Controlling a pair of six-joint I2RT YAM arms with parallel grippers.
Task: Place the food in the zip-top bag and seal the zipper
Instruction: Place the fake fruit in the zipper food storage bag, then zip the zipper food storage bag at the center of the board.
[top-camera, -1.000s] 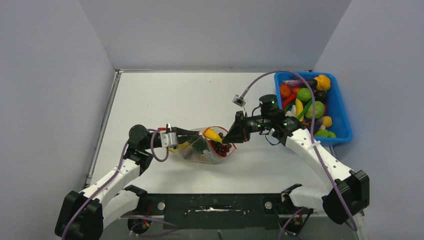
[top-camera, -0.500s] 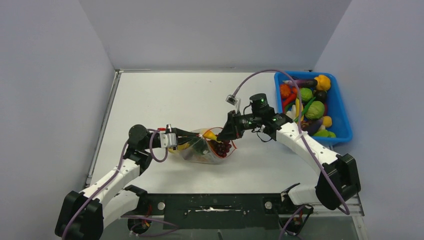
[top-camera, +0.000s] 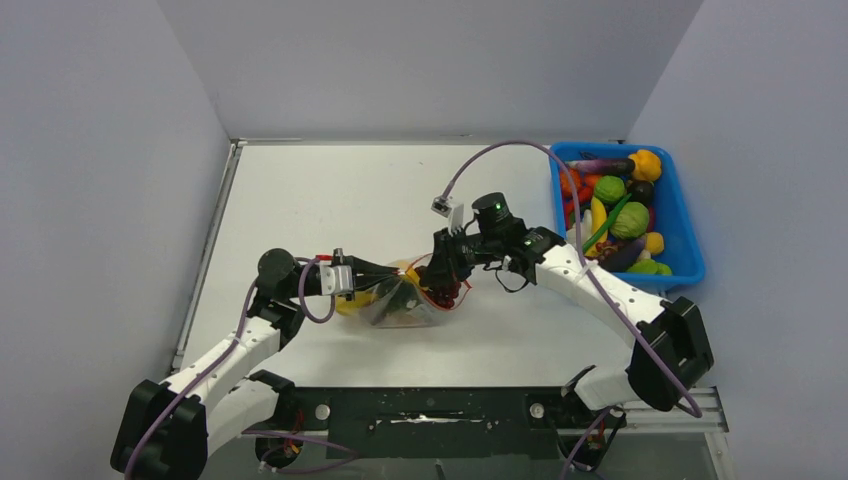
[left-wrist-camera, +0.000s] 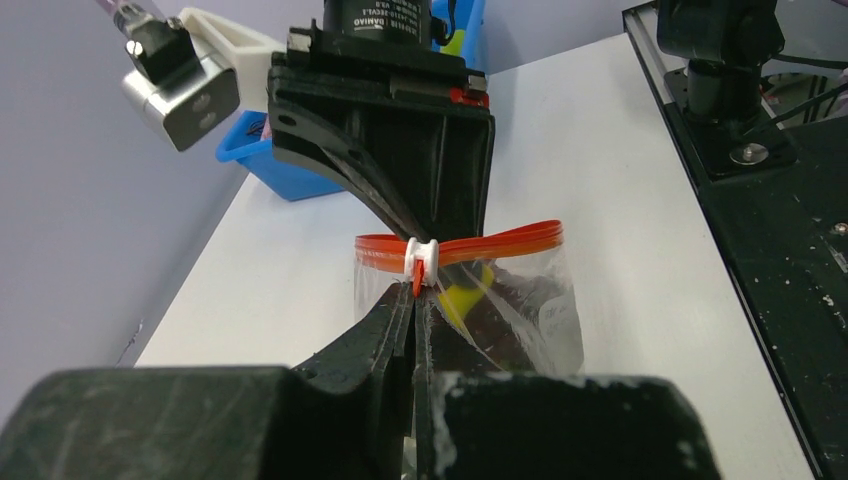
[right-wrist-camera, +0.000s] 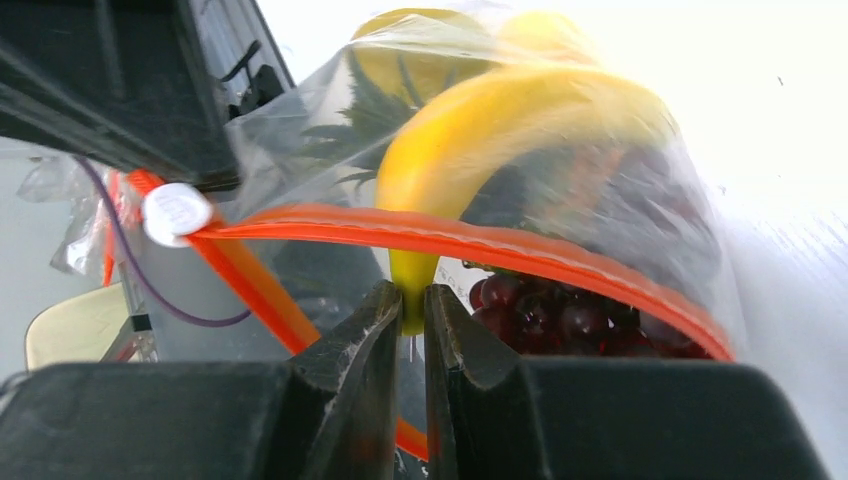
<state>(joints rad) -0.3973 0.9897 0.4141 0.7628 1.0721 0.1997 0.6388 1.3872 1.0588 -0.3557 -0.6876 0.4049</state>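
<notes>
The clear zip-top bag (top-camera: 412, 308) lies on the table in the middle of the top view, mouth facing right. My left gripper (top-camera: 385, 281) is shut on its edge just below the white slider (left-wrist-camera: 423, 257) of the red zipper (left-wrist-camera: 505, 240). My right gripper (top-camera: 440, 277) is at the bag's mouth, shut on the tip of the yellow banana (right-wrist-camera: 500, 120). Most of the banana is inside the bag, past the zipper (right-wrist-camera: 480, 245). Purple grapes (right-wrist-camera: 560, 315) lie in the bag beside it, and a green pineapple crown (right-wrist-camera: 345, 125) shows deeper in.
A blue bin (top-camera: 690, 240) with several more toy fruits and vegetables stands at the table's right edge, behind my right arm. White walls close the table at the back and on both sides.
My right arm has moved left, carrying the banana further into the bag's mouth. The left gripper has kept its hold on the bag's edge in place.
</notes>
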